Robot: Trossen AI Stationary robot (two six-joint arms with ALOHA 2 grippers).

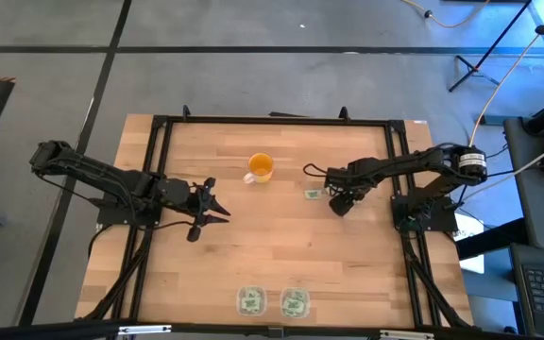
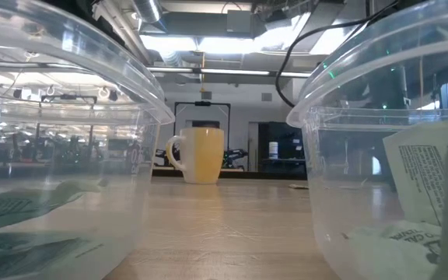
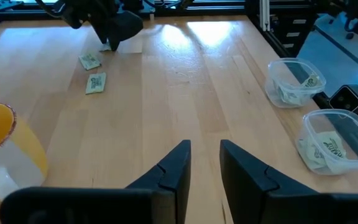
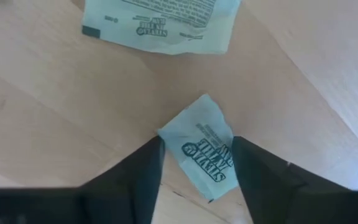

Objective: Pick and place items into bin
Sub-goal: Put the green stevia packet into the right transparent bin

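- Slippage is the main risk: the right claw (image 4: pixel 194 171), fingers spread wide, straddles a small flat pale-green-and-white packet (image 4: pixel 204 146) lying on the light wooden worktop (image 1: pixel 281 236), and the thin paper could slide away as they close.
- A second packet (image 4: pixel 160 22) lies just beside and may get nudged.
- The left claw (image 3: pixel 201 171), partly apart and empty, waits well away.
- Two clear plastic bins (image 1: pixel 251 301) sit far off, so the packet could drop in transit.

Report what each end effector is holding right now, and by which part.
Nothing is held. The right end effector stands open over a packet lying flat on the table, fingers astride its lower half. The left end effector is empty.
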